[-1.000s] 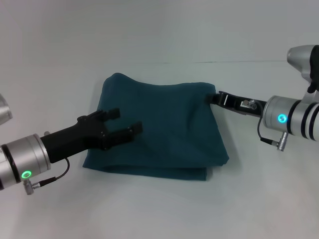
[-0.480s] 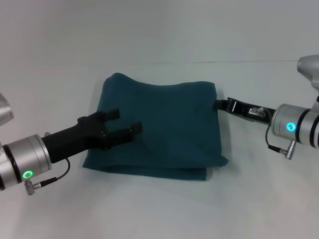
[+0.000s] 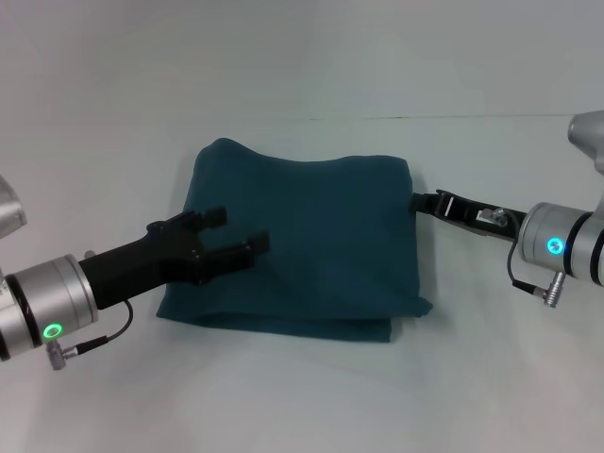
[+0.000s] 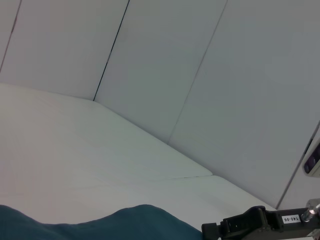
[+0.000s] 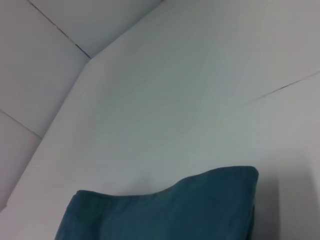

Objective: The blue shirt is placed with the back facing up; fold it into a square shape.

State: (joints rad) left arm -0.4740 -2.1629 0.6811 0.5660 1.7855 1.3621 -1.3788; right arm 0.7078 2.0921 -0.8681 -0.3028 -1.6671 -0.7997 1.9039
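Observation:
The blue shirt point(image 3: 311, 245) lies folded into a rough square in the middle of the white table, plain side up. My left gripper point(image 3: 236, 231) hovers open over the shirt's left part, with nothing between its fingers. My right gripper point(image 3: 425, 201) pinches the shirt's right edge near the far right corner. In the left wrist view, the shirt's edge point(image 4: 125, 225) shows low down, with the right gripper point(image 4: 235, 227) beside it. The right wrist view shows the shirt point(image 5: 175, 210) from its right side.
The white table point(image 3: 302, 396) surrounds the shirt on all sides. A white wall point(image 3: 302, 47) rises behind it, past a thin seam line.
My right gripper has moved to the right, still holding the shirt's edge near the far right corner and drawing it out. The left arm has not moved.

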